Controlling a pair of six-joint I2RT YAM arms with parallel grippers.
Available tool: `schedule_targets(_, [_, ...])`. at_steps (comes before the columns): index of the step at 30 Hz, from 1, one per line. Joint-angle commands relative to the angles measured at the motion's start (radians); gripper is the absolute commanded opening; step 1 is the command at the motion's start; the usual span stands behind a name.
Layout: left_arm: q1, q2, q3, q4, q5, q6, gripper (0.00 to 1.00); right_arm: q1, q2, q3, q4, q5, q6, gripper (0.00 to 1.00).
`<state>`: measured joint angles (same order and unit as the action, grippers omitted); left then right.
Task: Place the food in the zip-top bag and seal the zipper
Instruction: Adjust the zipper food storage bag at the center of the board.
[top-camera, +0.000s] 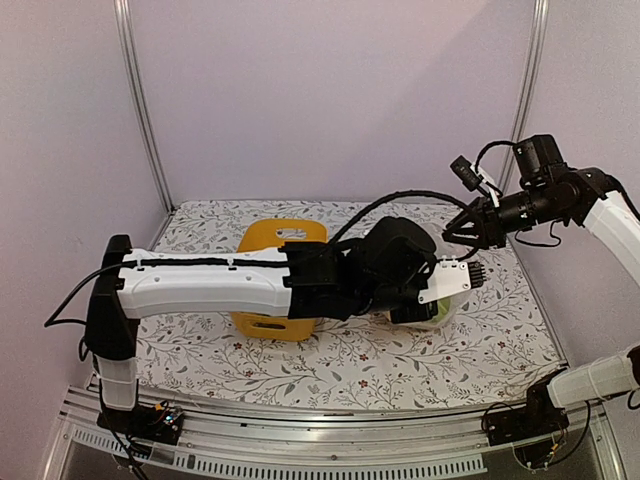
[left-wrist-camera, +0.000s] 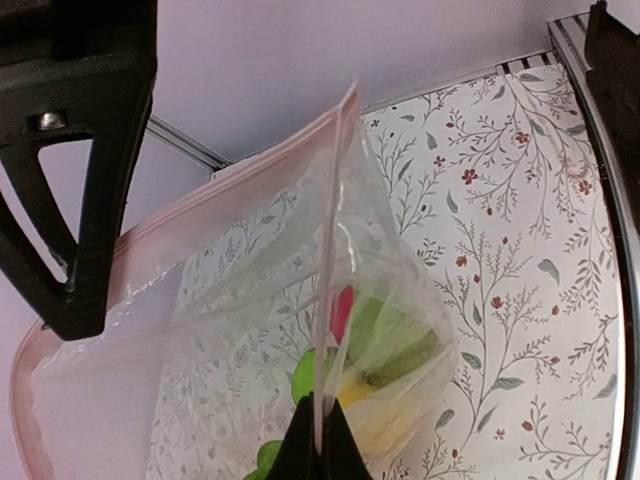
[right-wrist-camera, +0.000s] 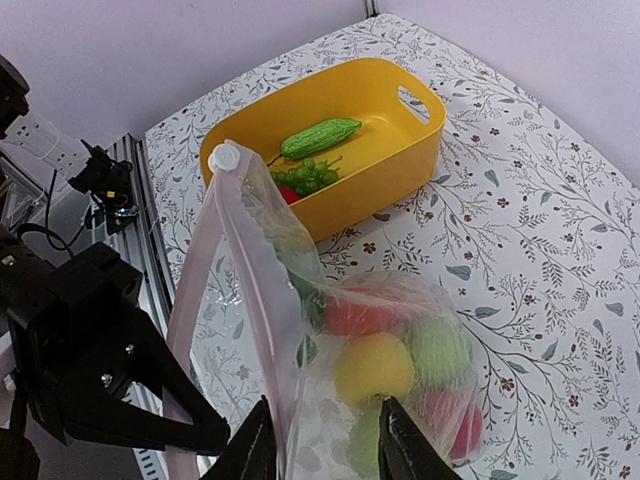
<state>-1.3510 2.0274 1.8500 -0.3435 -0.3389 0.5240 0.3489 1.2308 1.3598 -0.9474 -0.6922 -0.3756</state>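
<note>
The zip-top bag (right-wrist-camera: 330, 440) stands lifted on the flowered table, its bottom full of food: a yellow ball (right-wrist-camera: 372, 367), with red and green pieces around it. My left gripper (left-wrist-camera: 320, 440) is shut on the pink zipper (left-wrist-camera: 335, 200) at the bag's mouth edge; it also shows from above (top-camera: 440, 290). My right gripper (right-wrist-camera: 325, 450) is open, its fingers standing either side of the bag's upper edge, near the zipper's white slider tab (right-wrist-camera: 225, 157). More food lies in the yellow tub (right-wrist-camera: 395, 165): a green bumpy gourd (right-wrist-camera: 320, 137), a leafy green piece and a bit of red.
The yellow tub (top-camera: 262, 237) sits behind my left arm (top-camera: 210, 282), which stretches across the table's middle. Metal frame rails (top-camera: 300, 455) run along the near edge. Purple walls close the back and sides.
</note>
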Motion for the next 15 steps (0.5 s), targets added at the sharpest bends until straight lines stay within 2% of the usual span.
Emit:
schedule_targets(1, [-0.013, -0.035, -0.009, 0.024, -0.019, 0.002, 0.00, 0.015, 0.016, 0.046, -0.072, 0.005, -0.031, 0.38])
schedule_targets(6, [-0.013, -0.042, -0.011, 0.032, -0.010, -0.007, 0.00, 0.042, 0.028, 0.052, -0.098, -0.011, -0.058, 0.43])
schedule_targets(10, [-0.013, -0.043, -0.011, 0.031, -0.006, -0.013, 0.00, 0.054, 0.037, 0.042, -0.066, 0.062, -0.047, 0.42])
schedule_targets(14, [-0.013, -0.044, -0.010, 0.033, -0.009, -0.014, 0.00, 0.063, 0.054, 0.062, -0.039, 0.146, -0.034, 0.39])
schedule_targets(15, [-0.013, -0.042, -0.010, 0.034, -0.009, -0.014, 0.00, 0.063, 0.057, 0.071, -0.032, 0.161, -0.030, 0.34])
